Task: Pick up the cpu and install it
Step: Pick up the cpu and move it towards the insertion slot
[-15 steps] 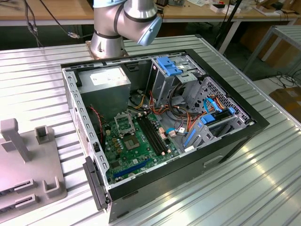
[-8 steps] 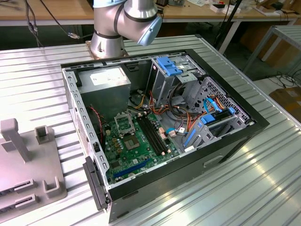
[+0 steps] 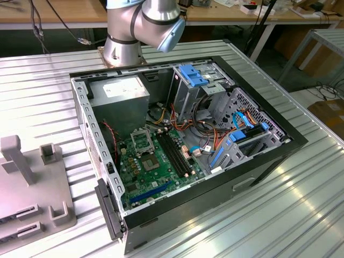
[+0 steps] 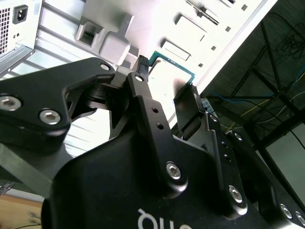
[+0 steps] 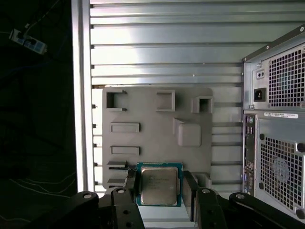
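The jaws are part-way closed on the cpu [image 5: 158, 185], with one black finger [image 5: 137, 188] against each of two opposite edges. In both wrist views the cpu sits flat between them, silver top facing up and a thin green rim around it [image 4: 172, 67]. Seen from above, it lies over the near edge of the grey tray [image 5: 157, 129]. It looks to be held clear of the tray, though the gap beneath it is hard to judge.

The tray rests on the ribbed metal worktop [image 3: 258, 226], at the exterior view's left, just beside the open computer case [image 3: 252, 172]. Inside the case the green motherboard [image 3: 156, 166] lies flat, its metal-framed socket [image 3: 141, 141] near the power supply box [image 3: 121, 99]. The arm [image 3: 140, 27] rises from the worktop behind the case.
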You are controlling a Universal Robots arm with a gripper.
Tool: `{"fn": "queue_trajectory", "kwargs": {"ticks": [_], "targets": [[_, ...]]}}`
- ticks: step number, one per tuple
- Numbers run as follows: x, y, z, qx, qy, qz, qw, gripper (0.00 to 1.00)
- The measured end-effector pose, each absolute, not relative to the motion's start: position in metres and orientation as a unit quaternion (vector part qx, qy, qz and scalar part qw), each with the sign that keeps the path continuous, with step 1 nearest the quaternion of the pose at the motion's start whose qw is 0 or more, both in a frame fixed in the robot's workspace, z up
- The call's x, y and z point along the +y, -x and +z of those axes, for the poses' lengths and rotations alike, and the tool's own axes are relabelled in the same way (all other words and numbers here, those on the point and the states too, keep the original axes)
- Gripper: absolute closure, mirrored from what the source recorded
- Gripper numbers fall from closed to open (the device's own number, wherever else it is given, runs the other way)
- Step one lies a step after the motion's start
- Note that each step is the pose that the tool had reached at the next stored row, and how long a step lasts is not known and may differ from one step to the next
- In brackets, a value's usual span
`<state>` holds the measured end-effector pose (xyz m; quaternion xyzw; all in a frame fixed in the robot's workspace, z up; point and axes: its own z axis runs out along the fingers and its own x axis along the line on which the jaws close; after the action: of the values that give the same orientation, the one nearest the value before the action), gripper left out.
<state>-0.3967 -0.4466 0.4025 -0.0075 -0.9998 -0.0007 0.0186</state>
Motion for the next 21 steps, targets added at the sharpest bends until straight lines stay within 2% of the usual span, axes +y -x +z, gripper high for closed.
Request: {"fn": "queue_trajectory", "kwargs": {"ticks": [21], "targets": [[-0.447,0.385,0.402,-1.000,0.008,-0.001,0.019,0.53]]}}
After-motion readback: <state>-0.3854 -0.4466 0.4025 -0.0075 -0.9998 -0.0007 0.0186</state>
